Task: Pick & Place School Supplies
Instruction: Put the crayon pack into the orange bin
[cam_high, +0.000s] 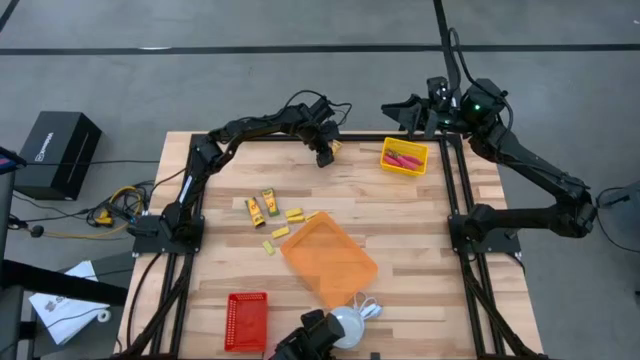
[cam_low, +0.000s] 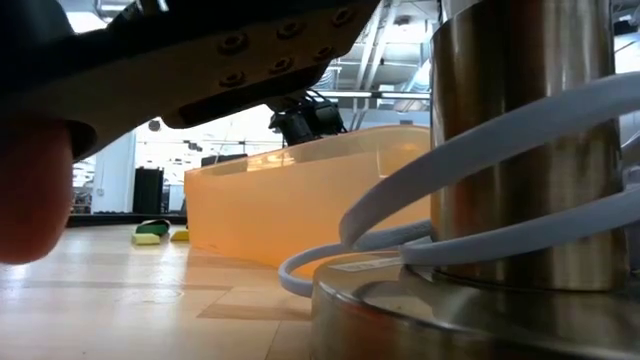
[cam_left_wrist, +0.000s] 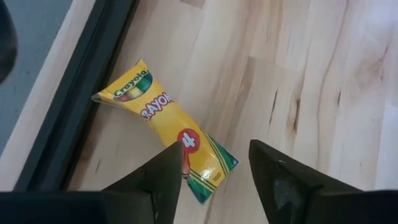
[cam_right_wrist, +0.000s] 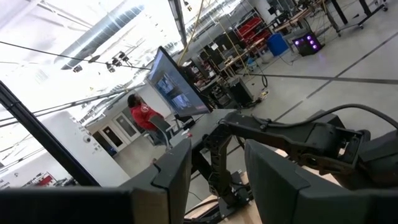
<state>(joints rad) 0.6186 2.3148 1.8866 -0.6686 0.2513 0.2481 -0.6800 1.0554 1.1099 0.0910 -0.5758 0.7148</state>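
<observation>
Yellow crayon packet (cam_left_wrist: 166, 132) is lying at the far edge of the surface (cam_left_wrist: 298, 81), under the spread left gripper (cam_left_wrist: 214, 168); lowering and closing are called for next.

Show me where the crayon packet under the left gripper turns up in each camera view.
High view: the crayon packet lies at the table's far edge, just beside the left gripper.
Low view: not in it; the orange tray fills the middle.
Left wrist view: the packet lies on the wood, its lower end between the open fingers.
Right wrist view: not in it.
Shared landmark: the black frame rail beside the packet, also along the table's far edge from above.
</observation>
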